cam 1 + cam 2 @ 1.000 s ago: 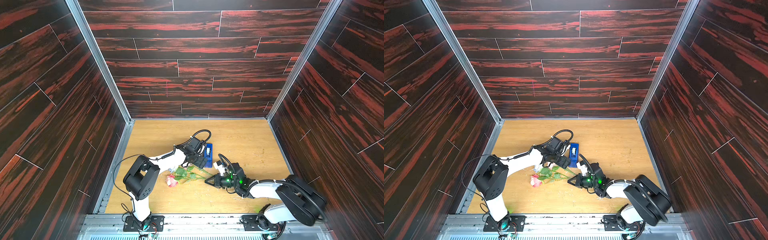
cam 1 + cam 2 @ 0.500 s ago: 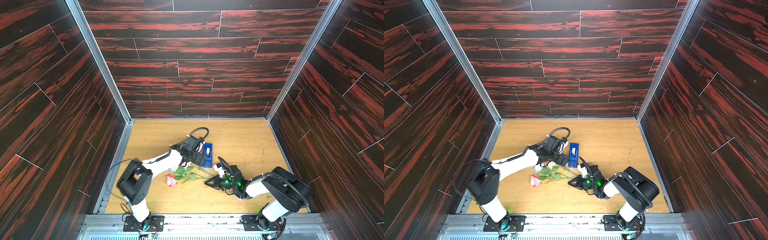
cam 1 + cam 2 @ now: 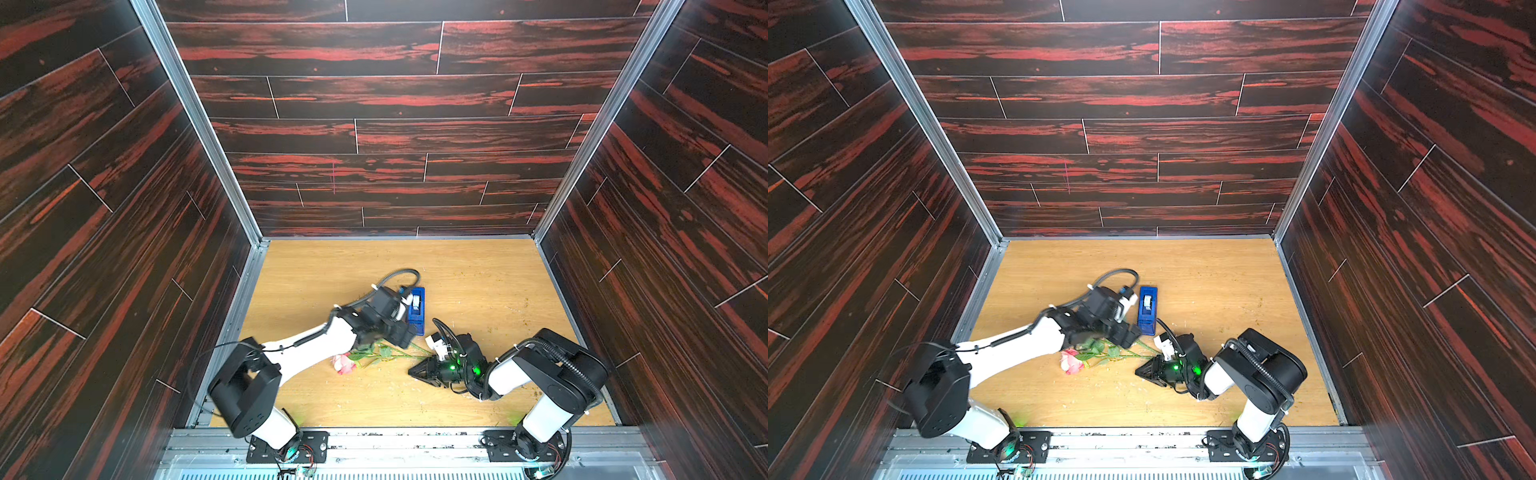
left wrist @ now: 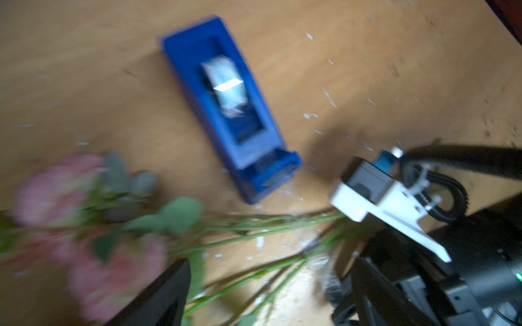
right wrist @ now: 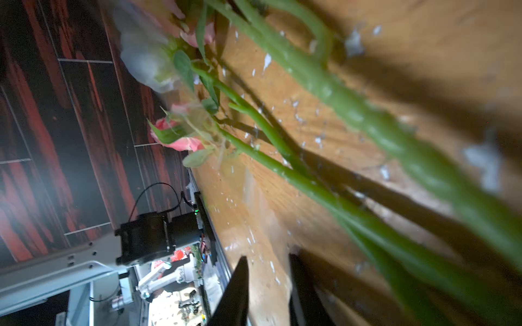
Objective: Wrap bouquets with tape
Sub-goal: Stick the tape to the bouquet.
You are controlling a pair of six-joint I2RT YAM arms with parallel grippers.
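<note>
The bouquets are one small bunch with a pink rose (image 3: 343, 364) (image 3: 1070, 362) and thin green stems (image 3: 392, 354) (image 4: 254, 225) (image 5: 282, 158), lying flat on the wooden table. My left gripper (image 3: 402, 334) (image 3: 1126, 336) (image 4: 268, 282) hangs open and wide above the stems, which run across between its fingers. My right gripper (image 3: 412, 371) (image 3: 1138, 372) (image 5: 269, 282) lies low by the stem ends, pointing towards the flowers. It is open a little, with only bare table between its fingers. The tape sits in a blue dispenser (image 3: 417, 309) (image 3: 1147, 309) (image 4: 231, 113) just behind the bunch.
Dark red wood-pattern walls (image 3: 374, 124) close the back and both sides. A metal rail (image 3: 395, 440) runs along the front edge. Small white scraps (image 4: 327, 96) litter the table near the dispenser. The right arm's white camera mount (image 4: 367, 197) stands close to the stem ends.
The right gripper's jaws have parted from shut to slightly open. The left arm's elbow has swung towards the front left and its gripper has risen higher above the stems. The right elbow has drawn in.
</note>
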